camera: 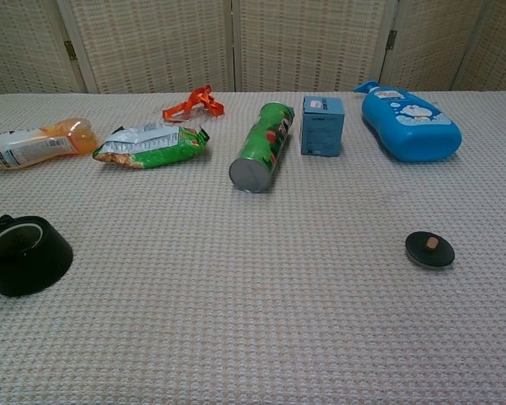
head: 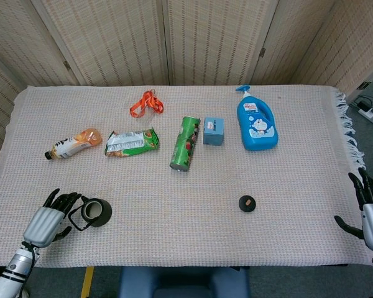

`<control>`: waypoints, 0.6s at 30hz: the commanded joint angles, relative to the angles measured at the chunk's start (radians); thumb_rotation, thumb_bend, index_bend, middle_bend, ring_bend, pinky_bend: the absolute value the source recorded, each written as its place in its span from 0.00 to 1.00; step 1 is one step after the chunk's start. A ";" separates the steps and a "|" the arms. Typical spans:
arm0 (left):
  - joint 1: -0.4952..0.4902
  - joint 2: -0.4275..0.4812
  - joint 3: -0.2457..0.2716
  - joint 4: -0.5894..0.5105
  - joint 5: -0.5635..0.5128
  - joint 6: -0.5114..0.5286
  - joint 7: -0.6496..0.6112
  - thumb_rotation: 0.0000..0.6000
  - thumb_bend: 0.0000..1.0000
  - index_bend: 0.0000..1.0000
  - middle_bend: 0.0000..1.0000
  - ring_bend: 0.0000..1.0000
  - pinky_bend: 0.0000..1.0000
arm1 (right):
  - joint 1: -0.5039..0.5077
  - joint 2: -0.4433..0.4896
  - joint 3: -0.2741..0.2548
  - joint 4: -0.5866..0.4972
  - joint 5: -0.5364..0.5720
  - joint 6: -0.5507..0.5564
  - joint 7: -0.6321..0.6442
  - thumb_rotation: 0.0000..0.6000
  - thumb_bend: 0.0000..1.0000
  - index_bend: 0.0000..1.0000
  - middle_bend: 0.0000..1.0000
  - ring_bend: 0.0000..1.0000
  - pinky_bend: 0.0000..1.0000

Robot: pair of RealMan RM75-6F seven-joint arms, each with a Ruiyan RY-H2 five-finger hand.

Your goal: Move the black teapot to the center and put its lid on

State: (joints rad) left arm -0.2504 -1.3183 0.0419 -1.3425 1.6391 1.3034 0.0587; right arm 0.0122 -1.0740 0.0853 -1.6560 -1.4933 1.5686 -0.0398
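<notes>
Black teapot (head: 96, 212) sits uncovered, its lid (head: 247, 203) lying well apart

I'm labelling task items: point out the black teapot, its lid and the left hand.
black teapot (head: 97, 212), head view, open rim.
lid (camera: 429, 250), chest view, top by the knob.
left hand (head: 48, 221), head view, back of hand.

The head view's right edge cuts off the right robot hand (head: 372, 208). In the chest view, the black teapot (camera: 24, 254) handle runs past the left edge.
</notes>
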 commanded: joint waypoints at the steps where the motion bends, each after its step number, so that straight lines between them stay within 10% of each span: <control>1: -0.011 -0.015 0.003 0.010 0.012 -0.004 -0.006 1.00 0.23 0.07 0.09 0.12 0.00 | -0.001 0.000 0.000 0.002 0.002 -0.001 0.003 1.00 0.18 0.00 0.00 0.09 0.00; 18: -0.049 -0.079 -0.021 0.089 0.050 0.074 -0.130 1.00 0.25 0.24 0.24 0.26 0.03 | -0.001 -0.002 0.002 0.004 0.005 -0.005 0.009 1.00 0.18 0.00 0.00 0.09 0.00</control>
State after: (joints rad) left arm -0.2953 -1.3971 0.0231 -1.2524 1.6831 1.3677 -0.0539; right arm 0.0113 -1.0760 0.0868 -1.6517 -1.4882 1.5631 -0.0309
